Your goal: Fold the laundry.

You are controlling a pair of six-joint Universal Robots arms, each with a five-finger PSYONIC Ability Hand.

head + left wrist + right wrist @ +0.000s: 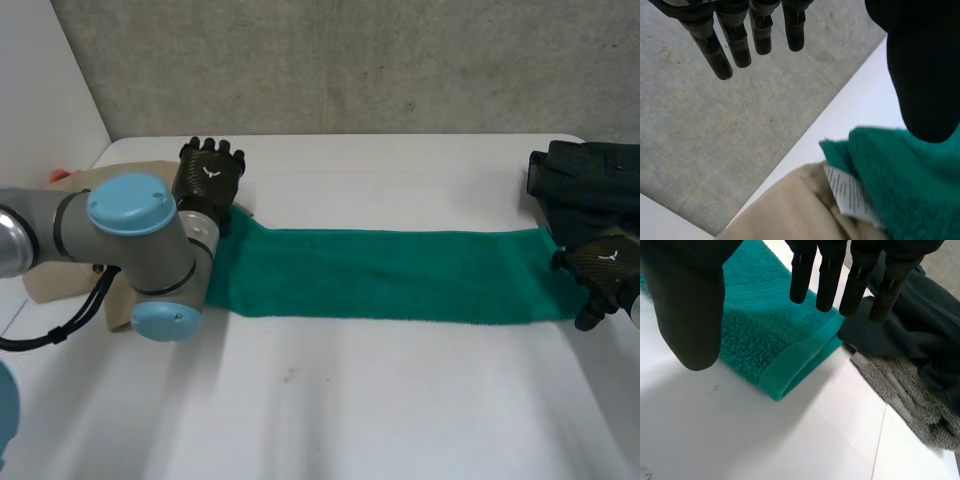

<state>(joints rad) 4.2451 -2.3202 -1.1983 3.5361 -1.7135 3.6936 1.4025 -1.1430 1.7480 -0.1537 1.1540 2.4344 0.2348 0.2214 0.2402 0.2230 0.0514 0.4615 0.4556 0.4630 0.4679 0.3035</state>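
**Green towel lies in a long strip between two open hands**

Head view: The towel (390, 275) lies flat on the counter (330, 400) as a long green strip running side to side. The left hand (208, 180) is at the far corner of its left end, fingers straight and pointing toward the wall (330, 60). The right hand (605, 268) is at the towel's right end, by the near corner. A beige cloth (55, 275) lies at the counter's left side, partly under the left arm (130, 230). A dark garment (585, 180) is bunched at the far right, just beyond the right hand.

Left wrist view: The left hand's fingers (720, 55) hang straight, side by side, with the thumb (922, 75) well apart from them and nothing between. The towel's end (910, 185) lies below the thumb, resting against the beige cloth (790, 210). Up close, a white label (850, 192) sticks out where the two meet; whose it is I cannot tell.

Right wrist view: The right hand's fingers (830, 280) are straight and close together, the thumb (690, 305) held wide, gripping nothing. The towel's corner (775, 355), with its flat woven band, lies under the fingertips. The dark garment (920, 325) touches that corner. Here a grey cloth (905, 395) comes to light, partly under the garment.
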